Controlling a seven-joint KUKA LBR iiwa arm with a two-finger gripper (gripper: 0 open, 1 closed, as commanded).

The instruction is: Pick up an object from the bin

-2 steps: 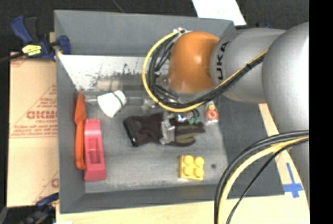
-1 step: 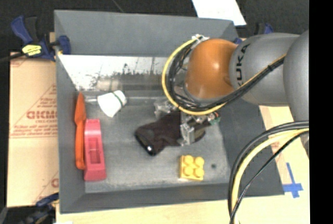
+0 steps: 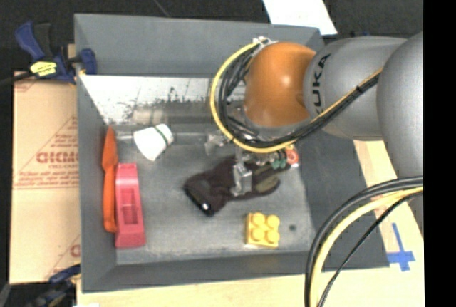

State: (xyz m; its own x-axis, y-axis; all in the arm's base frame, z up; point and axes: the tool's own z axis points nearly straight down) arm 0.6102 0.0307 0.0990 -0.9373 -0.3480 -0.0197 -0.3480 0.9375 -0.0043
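Down low in the middle of the bin [image 3: 178, 231], right on a dark floppy thing [image 3: 206, 193]: the hand [image 3: 241, 179] (spread or pressed together, cannot tell). Close by, a yellow block [image 3: 262, 229]; off left, white cup [image 3: 153, 142], pink box [image 3: 128, 207], orange stick [image 3: 108, 181].

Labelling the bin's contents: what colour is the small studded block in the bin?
Yellow; the block shows best in the camera view.

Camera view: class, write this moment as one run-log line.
gripper: over dark object, middle of bin | nearby: yellow block, white cup | left side: pink dispenser, orange tool
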